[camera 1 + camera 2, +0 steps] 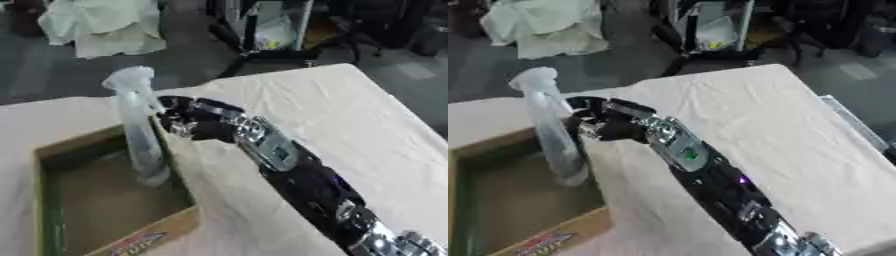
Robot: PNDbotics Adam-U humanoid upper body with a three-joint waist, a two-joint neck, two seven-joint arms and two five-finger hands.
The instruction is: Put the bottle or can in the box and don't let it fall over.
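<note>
A clear plastic spray bottle (140, 135) with a pale trigger head (129, 79) stands upright inside the open cardboard box (175, 227), its base on the box floor near the right wall. My right hand (610, 125) reaches in from the lower right. It sits against the bottle's right side at mid height, above the box's right wall. Its dark fingers (579, 107) curl toward and touch the bottle. The side of the bottle facing the hand is partly hidden. My left hand shows in neither view.
The box lies at the left of a table covered with a cream cloth (350, 115); my black and silver forearm (297, 170) crosses the middle. Beyond the far table edge are a dark floor, a pale bundle (101, 25) and dark stands (262, 55).
</note>
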